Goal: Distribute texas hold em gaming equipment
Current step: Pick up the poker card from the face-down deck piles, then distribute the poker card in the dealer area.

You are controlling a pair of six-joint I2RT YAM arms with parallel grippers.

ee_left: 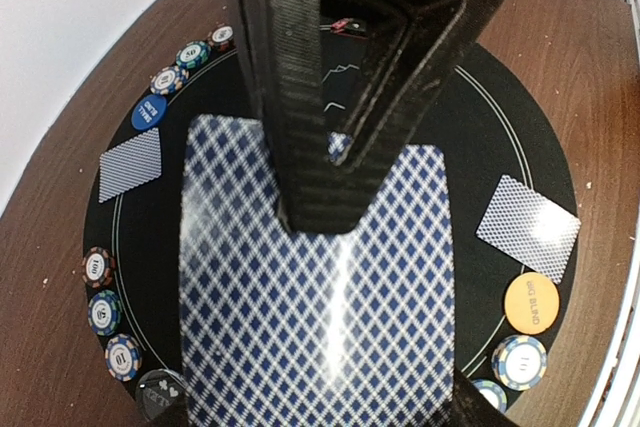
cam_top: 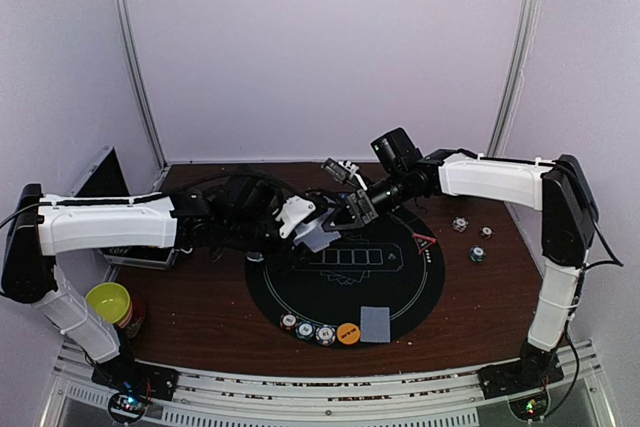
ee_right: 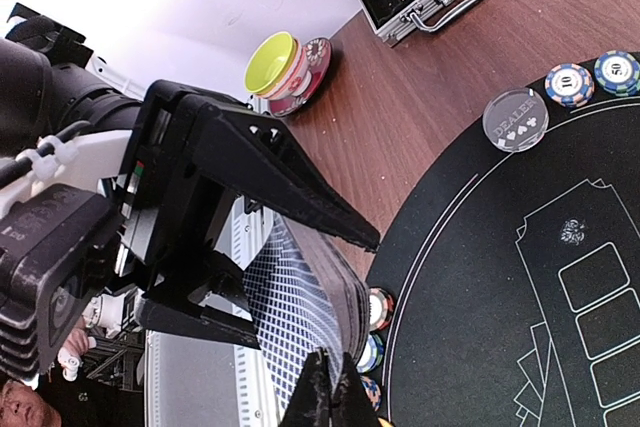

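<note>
Left claw (cam_top: 311, 229), right claw (ee_left: 320, 215) tight on deck (ee_left: 320, 327)

Clear button (ee_right: 515, 119) reads "DEALER" (suits below).

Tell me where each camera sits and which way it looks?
Top external: high behind the bases, looking down at the round mat; left arm and right arm show.
Left wrist: above the card deck, facing the mat; right gripper shows.
Right wrist: beside it, facing the left gripper; own fingertips show.
All share the card deck.
</note>
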